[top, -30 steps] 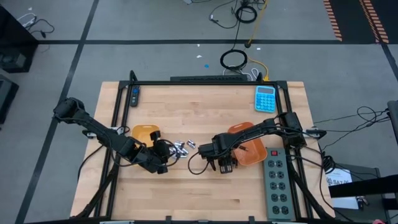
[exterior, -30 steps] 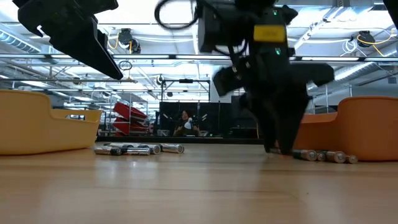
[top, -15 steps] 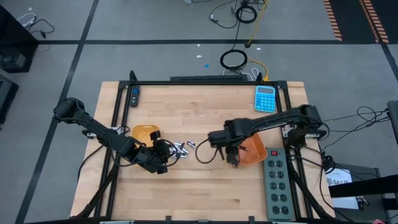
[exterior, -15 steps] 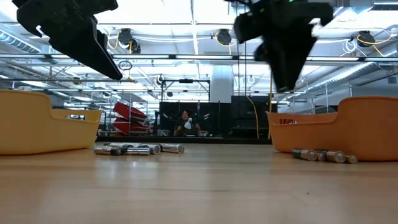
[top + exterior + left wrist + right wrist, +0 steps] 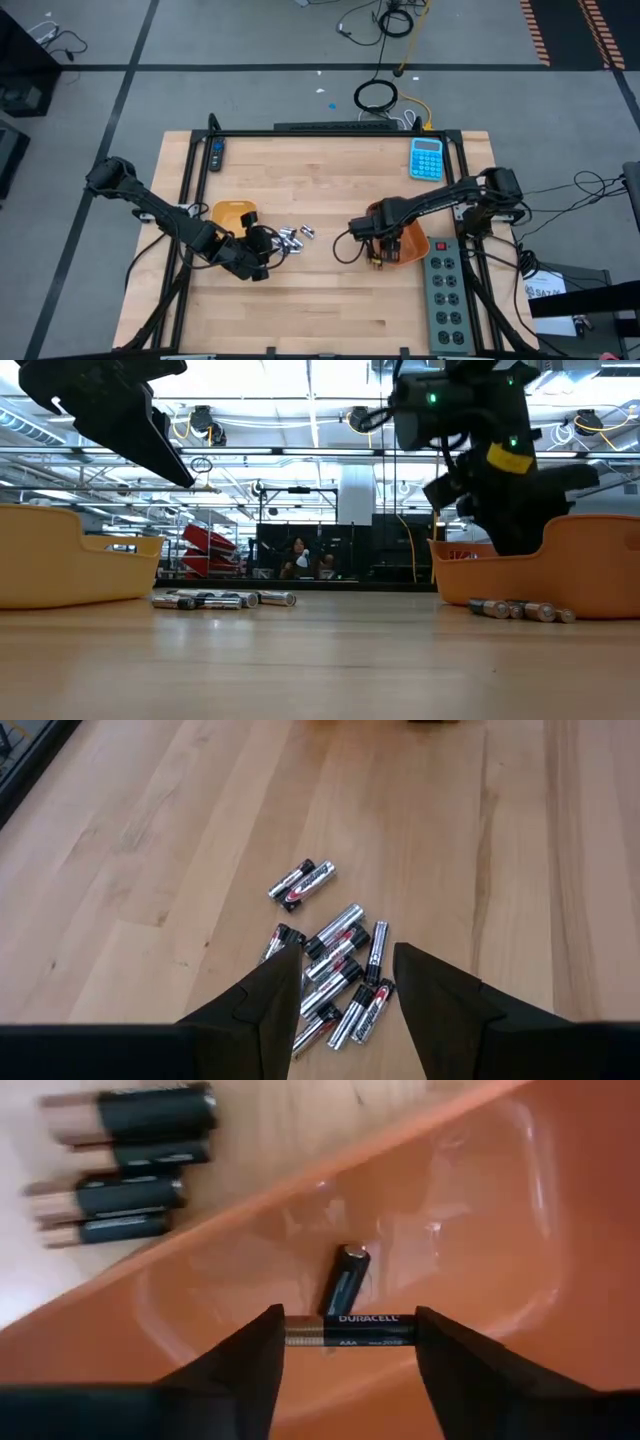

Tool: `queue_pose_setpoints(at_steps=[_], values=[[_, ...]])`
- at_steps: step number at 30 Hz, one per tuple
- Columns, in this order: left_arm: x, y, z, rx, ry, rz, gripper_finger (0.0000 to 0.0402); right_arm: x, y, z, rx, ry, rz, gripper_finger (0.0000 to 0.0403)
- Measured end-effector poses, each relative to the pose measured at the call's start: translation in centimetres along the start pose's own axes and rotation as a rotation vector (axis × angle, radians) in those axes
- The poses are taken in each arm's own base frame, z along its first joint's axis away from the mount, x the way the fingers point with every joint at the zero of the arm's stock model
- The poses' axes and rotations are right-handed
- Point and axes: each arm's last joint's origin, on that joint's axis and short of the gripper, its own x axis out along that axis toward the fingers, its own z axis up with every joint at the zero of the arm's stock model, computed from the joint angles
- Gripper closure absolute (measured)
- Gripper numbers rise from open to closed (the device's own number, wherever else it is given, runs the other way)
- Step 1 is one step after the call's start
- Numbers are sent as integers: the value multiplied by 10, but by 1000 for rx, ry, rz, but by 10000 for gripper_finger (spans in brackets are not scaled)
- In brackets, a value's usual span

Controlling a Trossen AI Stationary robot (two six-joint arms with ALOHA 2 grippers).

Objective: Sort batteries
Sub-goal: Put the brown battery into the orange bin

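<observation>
Since a second ago the right gripper (image 5: 380,243) has swung from the bare wood to over the orange tray (image 5: 412,250), carrying a dark AAA battery (image 5: 349,1330) clamped crosswise between its fingertips. One battery (image 5: 345,1279) already lies in that tray; four dark ones (image 5: 120,1168) lie just outside its wall. I'd lower a bit, then release well inside the rim so it can't bounce out. Left gripper (image 5: 347,982) hovers spread above the silver pile (image 5: 335,975) beside the yellow tray (image 5: 232,212).
</observation>
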Motion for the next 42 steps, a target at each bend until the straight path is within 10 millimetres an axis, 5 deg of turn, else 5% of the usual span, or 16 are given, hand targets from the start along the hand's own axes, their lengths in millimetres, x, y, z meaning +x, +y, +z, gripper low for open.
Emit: queue_pose_setpoints(at_steps=[4,8,15,22,29,42], values=[[0,0,0,4,0,1,231,4,-4,-1,15,20,17,132],[0,0,0,6,0,1,231,-1,-5,1,3,18,23,137],[0,0,-1,7,19,-28,231,-50,-3,14,18,-76,-32,161],[0,0,-2,36,39,-33,231,-82,27,33,-18,-330,11,163],[0,0,-2,35,36,-34,231,-54,61,49,-144,-289,105,140],[0,0,-2,36,36,-35,231,-5,63,63,-135,-60,116,39]])
